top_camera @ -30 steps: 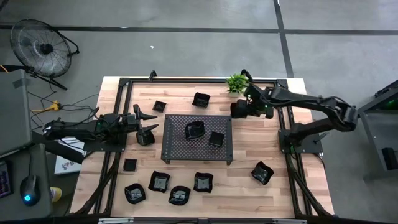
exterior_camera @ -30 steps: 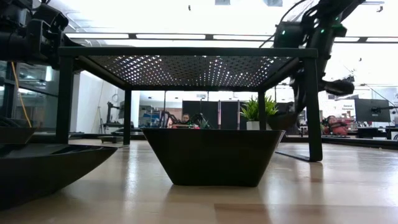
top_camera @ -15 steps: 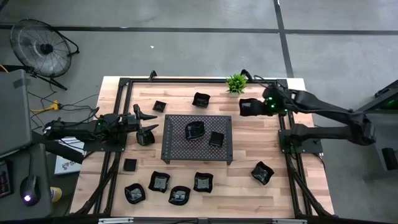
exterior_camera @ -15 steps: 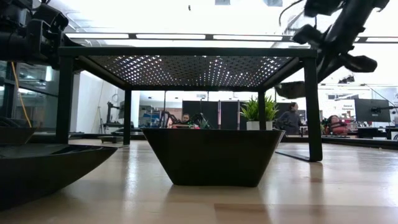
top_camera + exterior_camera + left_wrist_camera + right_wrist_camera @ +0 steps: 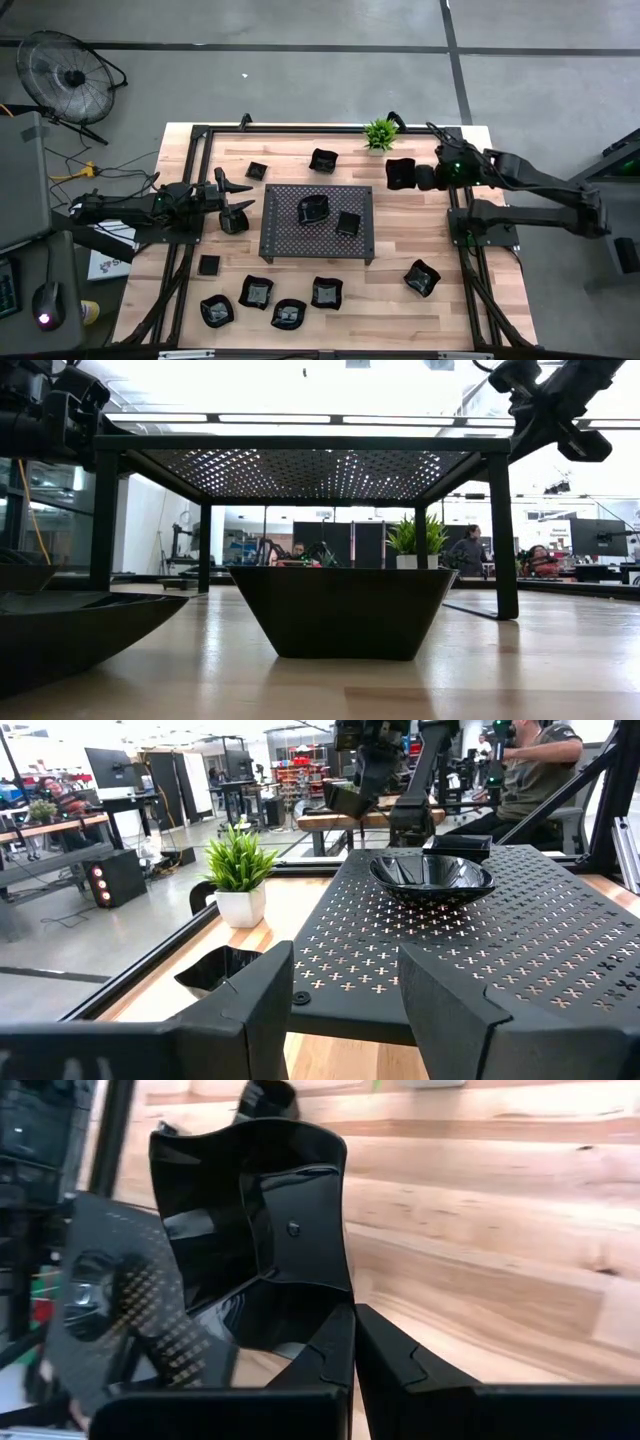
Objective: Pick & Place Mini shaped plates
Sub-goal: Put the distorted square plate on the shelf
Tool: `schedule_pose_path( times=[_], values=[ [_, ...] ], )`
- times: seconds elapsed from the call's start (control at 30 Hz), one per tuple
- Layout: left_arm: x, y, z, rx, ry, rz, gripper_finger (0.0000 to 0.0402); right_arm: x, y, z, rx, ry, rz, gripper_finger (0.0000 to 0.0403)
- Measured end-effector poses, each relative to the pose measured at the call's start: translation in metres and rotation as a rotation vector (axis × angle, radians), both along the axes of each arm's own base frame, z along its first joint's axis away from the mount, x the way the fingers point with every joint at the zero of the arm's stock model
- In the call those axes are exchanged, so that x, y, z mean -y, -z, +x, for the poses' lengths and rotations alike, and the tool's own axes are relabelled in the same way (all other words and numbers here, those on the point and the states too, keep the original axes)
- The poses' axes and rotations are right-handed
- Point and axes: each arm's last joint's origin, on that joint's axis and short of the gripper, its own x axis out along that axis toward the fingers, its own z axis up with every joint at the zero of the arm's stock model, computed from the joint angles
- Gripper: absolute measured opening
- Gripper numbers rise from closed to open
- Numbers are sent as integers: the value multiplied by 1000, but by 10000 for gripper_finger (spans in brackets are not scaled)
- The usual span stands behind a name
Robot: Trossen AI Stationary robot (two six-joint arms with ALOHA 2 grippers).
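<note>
1. High view. Right gripper (image 5: 418,176) is aloft between the green plant (image 5: 379,132) and the far right corner of the perforated tray (image 5: 285,245), pinching one mini shaped plate (image 5: 400,173) by its rim. The tray carries two plates. The other plates lie on the table (image 5: 400,310), most in a cluster along the near edge. Left gripper (image 5: 232,198) waits beside the tray's left edge, fingers spread and empty. Risk: a low approach could catch the tray's edge.

2. Low view. A dish (image 5: 343,610) stands on the table in front of the tray. The right arm (image 5: 550,405) is high, at the tray's right corner post. Risk: the post lies close to any descent.

3. Left wrist view. Fingers apart. A plate (image 5: 431,875) sits on the tray. Risk: the incoming plate may land on it.

4. Right wrist view. Fingers pressed together on the held plate's (image 5: 255,1220) thin wall. Risk: a glossy edge grip may let it slip or swing.
</note>
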Motion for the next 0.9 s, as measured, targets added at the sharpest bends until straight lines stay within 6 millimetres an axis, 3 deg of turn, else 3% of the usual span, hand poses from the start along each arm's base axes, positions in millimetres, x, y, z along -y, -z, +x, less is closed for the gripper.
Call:
schedule_pose_path(
  times=[0.67, 0.8, 0.9],
  values=[
    [-3, -1, -1, 16, -116, -22, 176, -27, 0, 36, 122, 74, 90, 0],
    [-4, -12, -3, 47, -128, -62, 178, -35, 4, 46, 125, 87, 104, 0],
    [-2, -30, -7, 114, -79, -61, 182, -39, 5, 55, 139, 91, 99, 0]
  ],
)
